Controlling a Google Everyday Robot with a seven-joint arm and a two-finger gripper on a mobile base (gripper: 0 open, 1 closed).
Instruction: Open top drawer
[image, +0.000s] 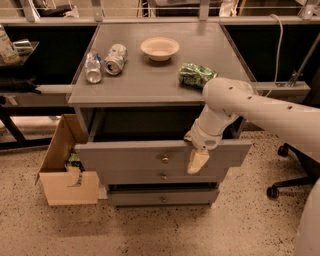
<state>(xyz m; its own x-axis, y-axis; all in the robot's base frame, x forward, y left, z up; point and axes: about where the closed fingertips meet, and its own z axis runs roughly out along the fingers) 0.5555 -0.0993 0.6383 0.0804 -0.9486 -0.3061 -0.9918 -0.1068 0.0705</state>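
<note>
The top drawer (125, 157) is the widest grey drawer of the cabinet. It stands pulled out, with a dark gap behind its front, and its small round knob (164, 159) is at the centre. My gripper (197, 161) hangs over the drawer's upper front edge, right of the knob, with its cream tip lying against the drawer face. My white arm (250, 107) reaches in from the right. The middle drawer (135, 177) and the bottom drawer (135, 198) sit below, further back.
On the cabinet top (150, 75) lie two cans (105, 62), a cream bowl (159, 48) and a green bag (196, 75). An open cardboard box (67, 172) stands on the floor at the left. A chair base (287, 172) is at the right.
</note>
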